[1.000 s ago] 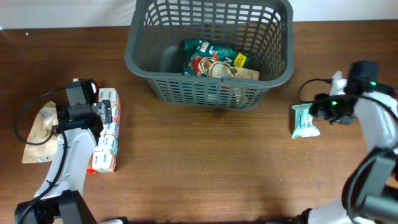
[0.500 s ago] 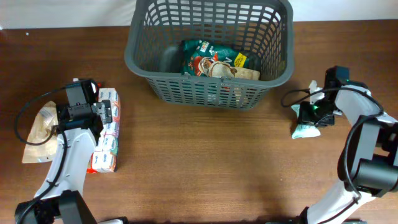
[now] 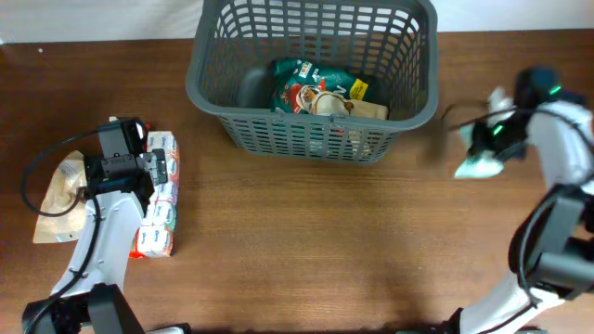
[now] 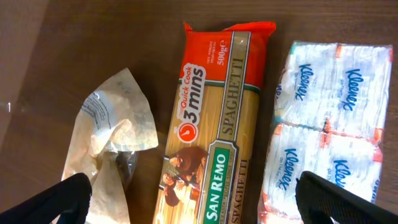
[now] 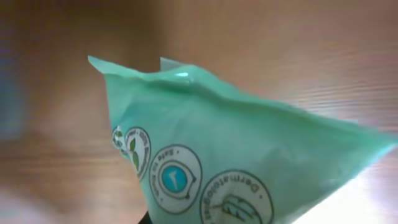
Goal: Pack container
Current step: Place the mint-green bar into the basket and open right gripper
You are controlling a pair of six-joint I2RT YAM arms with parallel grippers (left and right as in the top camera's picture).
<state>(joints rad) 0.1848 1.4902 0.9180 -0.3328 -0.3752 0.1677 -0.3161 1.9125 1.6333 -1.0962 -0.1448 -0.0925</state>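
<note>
green packet (image 3: 475, 168) being lifted off the table (image 3: 306, 250)
it is being raised by the right gripper (image 3: 484, 148) and carried up and to the right of where it was lying, blurred in motion.

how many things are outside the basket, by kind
spaghetti packet: 1
kleenex tissue bundle: 1
crinkled paper bag: 1
green pouch: 1
total: 4 outside the basket

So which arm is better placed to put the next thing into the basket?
Right. The right gripper holds the green packet near the basket; the left gripper hangs open over the spaghetti, holding nothing.
</note>
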